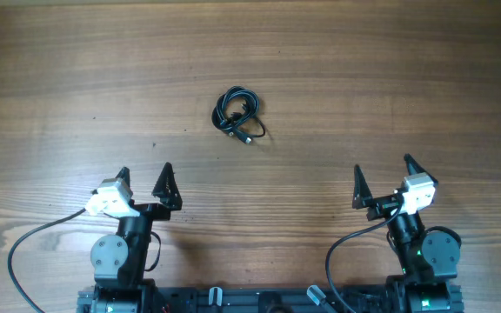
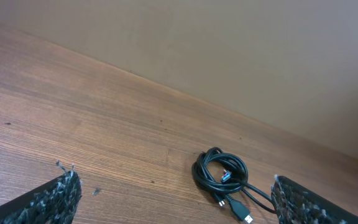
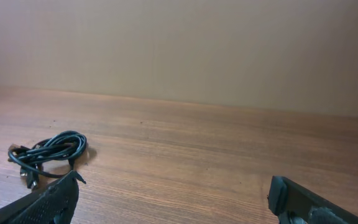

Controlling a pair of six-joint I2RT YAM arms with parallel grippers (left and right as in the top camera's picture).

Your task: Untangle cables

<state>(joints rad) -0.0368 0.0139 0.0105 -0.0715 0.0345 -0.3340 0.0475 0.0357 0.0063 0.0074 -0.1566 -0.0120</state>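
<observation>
wooden table (image 1: pixel 390 78), coiled black cables (image 1: pixel 237 113)

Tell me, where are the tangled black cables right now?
In the overhead view the cables lie in a coiled bundle on the wooden table, near the middle, ahead of both open grippers, closer to the left gripper than the right gripper.

No legible txt, labels, brands or nos. in any view: none on cables (image 1: pixel 237 113), left gripper (image 1: pixel 143 170), right gripper (image 1: pixel 382 165) or table (image 1: pixel 59 69).
</observation>
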